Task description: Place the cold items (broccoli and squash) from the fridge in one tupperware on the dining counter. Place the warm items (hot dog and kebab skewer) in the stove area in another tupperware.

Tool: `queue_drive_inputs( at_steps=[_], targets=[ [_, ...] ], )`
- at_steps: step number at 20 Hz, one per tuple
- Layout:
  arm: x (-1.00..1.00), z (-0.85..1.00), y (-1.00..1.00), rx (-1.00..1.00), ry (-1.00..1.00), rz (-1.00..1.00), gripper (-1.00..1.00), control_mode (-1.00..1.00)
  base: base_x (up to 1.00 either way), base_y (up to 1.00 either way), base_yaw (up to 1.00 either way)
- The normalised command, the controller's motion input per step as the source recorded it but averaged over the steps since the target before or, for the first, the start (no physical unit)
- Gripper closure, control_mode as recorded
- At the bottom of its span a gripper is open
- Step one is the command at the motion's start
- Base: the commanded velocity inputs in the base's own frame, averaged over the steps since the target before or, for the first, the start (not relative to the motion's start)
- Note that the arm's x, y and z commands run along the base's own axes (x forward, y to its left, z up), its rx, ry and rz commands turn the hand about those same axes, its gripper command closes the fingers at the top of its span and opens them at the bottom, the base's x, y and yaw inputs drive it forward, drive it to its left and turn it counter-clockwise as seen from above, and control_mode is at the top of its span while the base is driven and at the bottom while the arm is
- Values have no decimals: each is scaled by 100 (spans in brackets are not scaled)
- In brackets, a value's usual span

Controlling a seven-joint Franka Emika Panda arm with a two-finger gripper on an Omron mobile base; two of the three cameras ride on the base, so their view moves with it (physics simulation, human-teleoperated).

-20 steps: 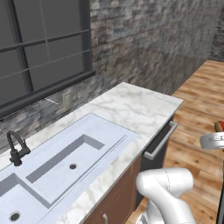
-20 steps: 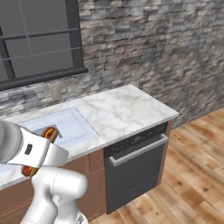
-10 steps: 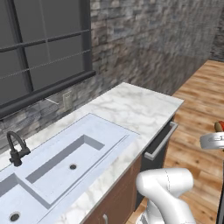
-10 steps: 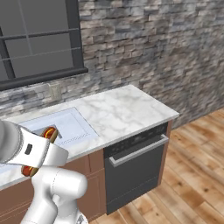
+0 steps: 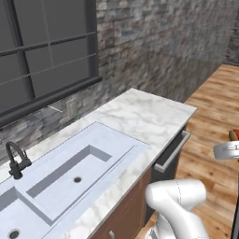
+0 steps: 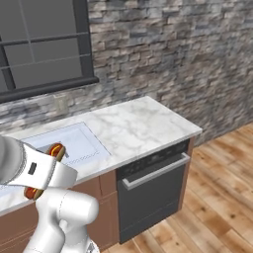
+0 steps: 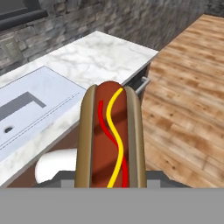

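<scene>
Holding a hot dog [image 7: 110, 135] lengthwise, the gripper [image 6: 42, 170] is clamped on its bun, with red and yellow sauce lines running along the sausage; the fingertips themselves are hidden under the bun in the hand view, so the exact contact is hard to make out. From the right base view the hot dog [image 6: 55, 150] pokes out either side of the white hand, raised above the front edge of the counter [image 6: 143, 123], and from the left base view only its red tip [image 5: 233, 135] shows at the right border. Beneath and beside it lies a white marble counter [image 5: 140, 116] with grey veins, bare on its right part. Set into the counter is a pale double sink [image 5: 70, 168], with a dark curved tap [image 5: 16, 161] at its back edge. Under the bare end of the counter sits a dark dishwasher [image 6: 153, 195] with a grey bar handle, flanked by brown cabinet fronts [image 6: 106, 207]. Behind everything rises a rough grey stone wall [image 6: 178, 54], and a dark-framed window [image 5: 46, 51] stands above the sink. Light wooden floorboards [image 7: 192, 92] stretch away to the right of the counter.
</scene>
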Motion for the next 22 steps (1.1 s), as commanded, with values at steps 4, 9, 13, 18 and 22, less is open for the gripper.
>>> queue_drive_inputs(
  at_steps=[4,9,13,18,22],
  targets=[
    [0,0,0,0,0,0,100,100,92,-28,-43],
    [0,0,0,0,0,0,100,100,98,-22,-54],
    [0,0,0,0,0,0,100,100,100,-10,-42],
    [0,0,0,0,0,0,100,100,100,-24,-24],
    [0,0,0,0,0,0,100,100,100,-57,-24]
  ],
)
